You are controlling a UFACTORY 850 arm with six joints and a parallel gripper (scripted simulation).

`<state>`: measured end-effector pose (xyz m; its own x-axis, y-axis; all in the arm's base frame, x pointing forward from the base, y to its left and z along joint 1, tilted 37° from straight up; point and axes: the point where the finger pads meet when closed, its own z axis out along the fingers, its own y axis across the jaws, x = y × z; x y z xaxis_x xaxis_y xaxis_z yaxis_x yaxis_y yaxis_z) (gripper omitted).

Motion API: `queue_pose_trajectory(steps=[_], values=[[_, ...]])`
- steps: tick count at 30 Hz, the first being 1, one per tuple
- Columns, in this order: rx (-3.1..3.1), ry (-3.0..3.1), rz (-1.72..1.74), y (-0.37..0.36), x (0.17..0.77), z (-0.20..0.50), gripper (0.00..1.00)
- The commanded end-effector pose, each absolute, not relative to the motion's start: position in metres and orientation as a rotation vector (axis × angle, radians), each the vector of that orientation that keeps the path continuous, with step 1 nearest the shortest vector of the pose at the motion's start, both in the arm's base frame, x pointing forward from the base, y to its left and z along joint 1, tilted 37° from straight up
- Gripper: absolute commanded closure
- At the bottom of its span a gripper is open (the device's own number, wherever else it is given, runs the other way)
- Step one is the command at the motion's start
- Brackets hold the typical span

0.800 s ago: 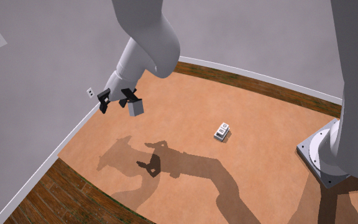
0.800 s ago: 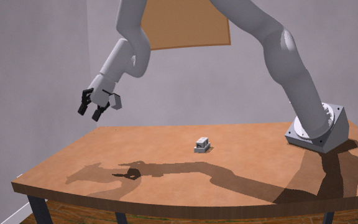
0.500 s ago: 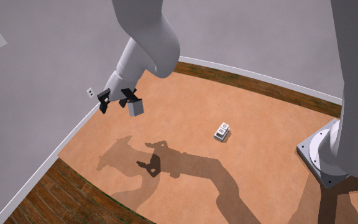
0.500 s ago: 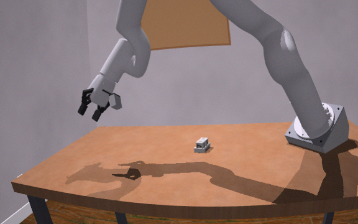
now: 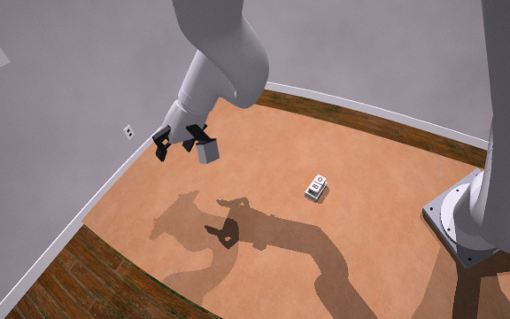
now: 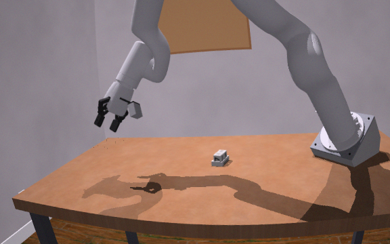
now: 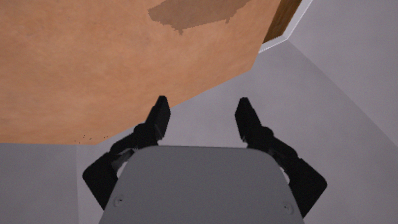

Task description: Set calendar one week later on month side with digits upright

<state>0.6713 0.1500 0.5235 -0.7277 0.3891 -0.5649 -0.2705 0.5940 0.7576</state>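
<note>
The light tray [image 5: 312,198] [image 6: 217,163] is small and sits on the table, far from the gripper. Two white cubes stand side by side in it. In the top view, the top of one cube [image 5: 320,179] shows a 0 and the top of the other cube [image 5: 315,186] shows an 8. A dark mark shows on the second cube's end face; it is too small to read. The month's name and the date side cannot be made out. My gripper [image 5: 174,151] [image 6: 106,125] [image 7: 202,105] is open and empty, high above the table's far left end.
The table [image 5: 264,155] [image 6: 168,156] carries the arm's base [image 5: 467,252] [image 6: 347,159] at the right. Arm shadows fall across the table in front of the tray. Walls stand behind the table and beyond its left end. The tray does not show in the wrist view.
</note>
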Motion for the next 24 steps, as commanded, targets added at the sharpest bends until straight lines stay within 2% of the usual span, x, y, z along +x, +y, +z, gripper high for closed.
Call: queue_pose_trajectory(steps=[1, 3, 4, 10, 11, 14, 15, 18, 19, 24], values=[[0.103, 2.190, 1.060, 0.117, 0.638, 0.474, 0.00], [0.103, 2.190, 1.060, 0.117, 0.638, 0.474, 0.00], [0.106, 2.254, 1.004, 0.099, 0.615, 0.445, 0.00], [0.108, 2.322, 0.946, 0.078, 0.585, 0.411, 0.00], [0.107, 2.390, 0.890, 0.063, 0.558, 0.383, 0.00], [0.107, 2.390, 0.890, 0.060, 0.553, 0.379, 0.00], [0.104, 2.456, 0.840, 0.047, 0.524, 0.353, 0.00], [0.104, 2.456, 0.840, 0.045, 0.519, 0.348, 0.00], [0.099, 2.515, 0.797, 0.032, 0.487, 0.322, 0.00], [0.092, 2.564, 0.762, 0.023, 0.458, 0.300, 0.00]])
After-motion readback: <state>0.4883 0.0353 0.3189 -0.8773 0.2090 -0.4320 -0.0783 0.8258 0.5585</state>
